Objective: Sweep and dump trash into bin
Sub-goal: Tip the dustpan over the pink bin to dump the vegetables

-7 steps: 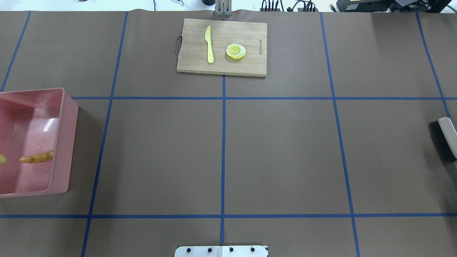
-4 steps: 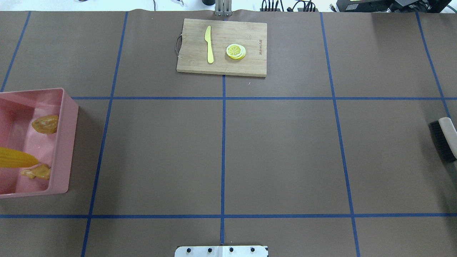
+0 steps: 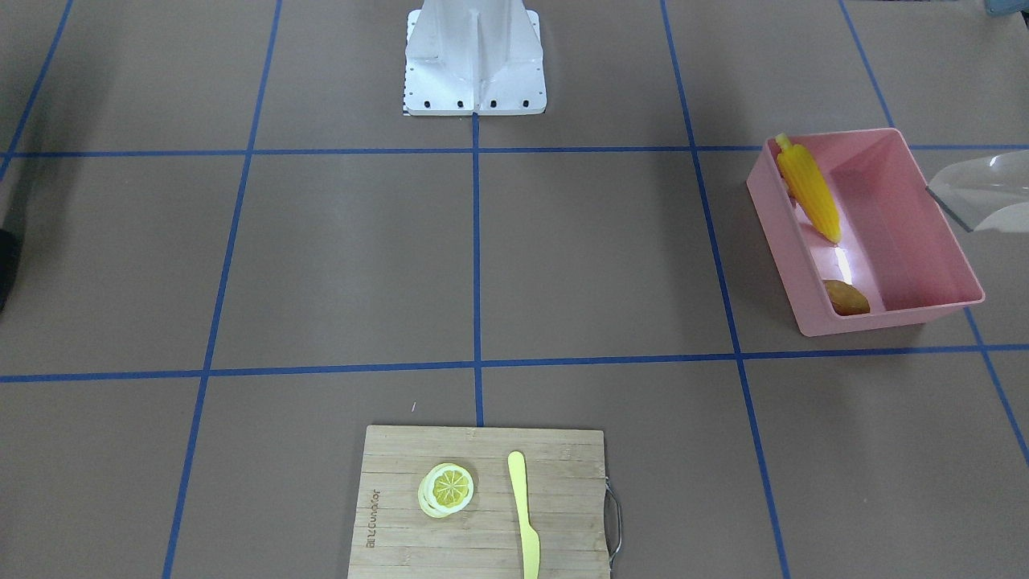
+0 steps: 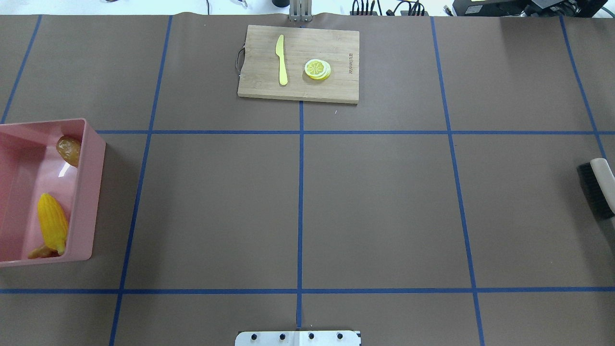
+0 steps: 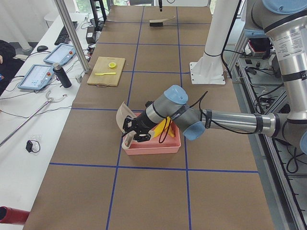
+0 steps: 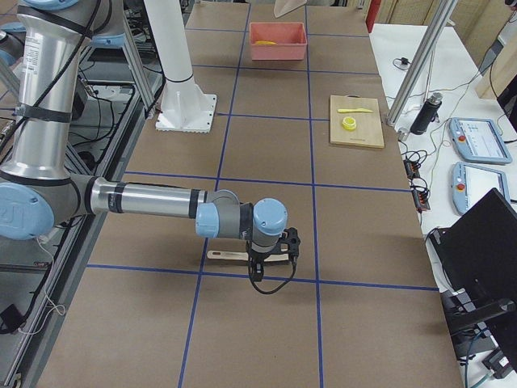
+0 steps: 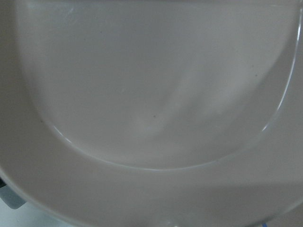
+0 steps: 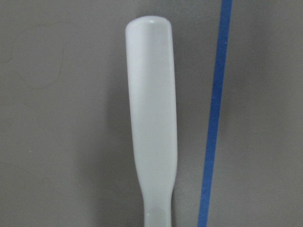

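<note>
Since the corn cob [image 4: 53,228], potato [image 4: 68,149] and ginger root [image 4: 40,251] all lie inside the pink bin [image 4: 91,192], the upended dustpan [image 5: 124,115] at the left gripper [image 5: 135,130] should be drawn clear without clipping the bin's rim. That gripper is clenched; the right gripper [image 6: 271,246] above the brush [image 6: 229,255] is open.

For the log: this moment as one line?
bin: holds corn cob, potato, ginger root | dustpan: tipped at bin's edge | brush: far right
</note>
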Controlling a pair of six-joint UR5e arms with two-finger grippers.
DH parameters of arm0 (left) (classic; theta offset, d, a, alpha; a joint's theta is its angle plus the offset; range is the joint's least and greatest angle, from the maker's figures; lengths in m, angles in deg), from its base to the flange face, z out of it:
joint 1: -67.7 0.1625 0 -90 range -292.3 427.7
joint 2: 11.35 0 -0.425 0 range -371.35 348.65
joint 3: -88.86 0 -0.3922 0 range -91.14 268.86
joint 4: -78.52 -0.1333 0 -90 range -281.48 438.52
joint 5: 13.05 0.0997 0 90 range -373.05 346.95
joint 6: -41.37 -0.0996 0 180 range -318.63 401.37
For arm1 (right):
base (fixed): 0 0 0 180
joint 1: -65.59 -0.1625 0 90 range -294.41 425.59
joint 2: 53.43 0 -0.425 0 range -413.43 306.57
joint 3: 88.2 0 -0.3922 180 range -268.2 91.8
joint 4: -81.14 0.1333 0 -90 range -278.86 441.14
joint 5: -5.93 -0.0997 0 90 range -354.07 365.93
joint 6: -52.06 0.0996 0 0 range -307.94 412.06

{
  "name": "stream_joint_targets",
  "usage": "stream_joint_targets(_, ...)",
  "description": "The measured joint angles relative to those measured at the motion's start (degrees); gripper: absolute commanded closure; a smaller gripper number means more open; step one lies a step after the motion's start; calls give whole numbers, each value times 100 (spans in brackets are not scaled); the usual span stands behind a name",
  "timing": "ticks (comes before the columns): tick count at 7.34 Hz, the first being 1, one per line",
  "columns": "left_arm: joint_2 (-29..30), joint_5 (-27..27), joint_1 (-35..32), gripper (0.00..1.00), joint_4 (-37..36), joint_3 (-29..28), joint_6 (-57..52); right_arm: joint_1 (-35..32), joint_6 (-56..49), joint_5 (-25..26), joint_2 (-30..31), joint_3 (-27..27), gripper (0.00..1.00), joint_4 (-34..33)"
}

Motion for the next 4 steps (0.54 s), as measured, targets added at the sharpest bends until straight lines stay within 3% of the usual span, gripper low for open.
stream_joint_targets(1, 2, -183, -2, 100, -56, -12, 227, -184, -352, 206, -496, 31, 0, -797)
stream_joint_targets(2, 4, -419, -5, 100, -80, -15, 546, -258, -504, 396, -783, 75, 0, -1173)
stream_joint_targets(4, 4, -1082, -4, 100, -98, -8, 1779, -293, -538, 539, -946, 146, 0, -1368)
